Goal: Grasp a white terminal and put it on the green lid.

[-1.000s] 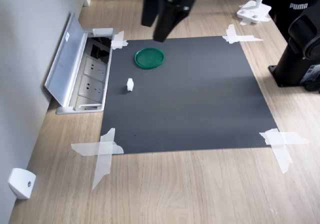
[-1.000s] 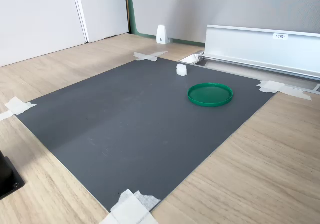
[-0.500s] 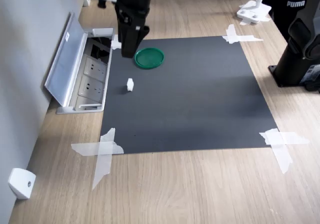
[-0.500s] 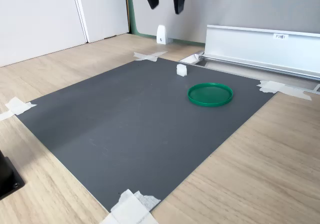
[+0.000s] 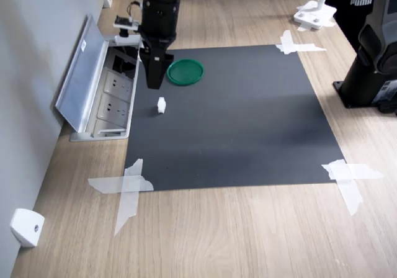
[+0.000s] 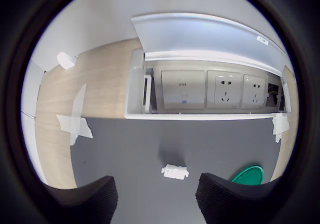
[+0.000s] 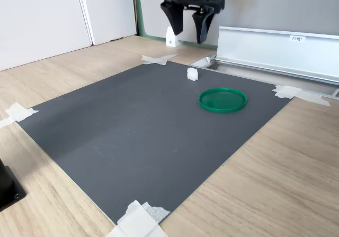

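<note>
1. A dark grey mat (image 5: 236, 116) lay on a wooden table (image 5: 248, 234), with white tape strips (image 5: 127, 188) fixing its corners; a grey wall stood at the first exterior view's left.
2. The white terminal (image 5: 161, 105) lay on the mat near its left edge in the first exterior view, apart from the green lid (image 5: 185, 71), which lay farther from that camera near the mat's far edge.
3. The gripper (image 7: 188, 36) hung above the terminal with its two fingers apart and nothing between them.
4. Only the wrist view showed the sockets inside the open socket box (image 6: 210, 91) clearly, with the terminal (image 6: 175, 171) lying on the mat in front of it and the lid (image 6: 247, 175) at the side.
5. The second exterior view showed a white cabinet (image 7: 42, 20) beyond the mat.
6. The mat's middle and right part in the first exterior view was bare; the black arm base (image 5: 372, 61) stood beside its right edge.
</note>
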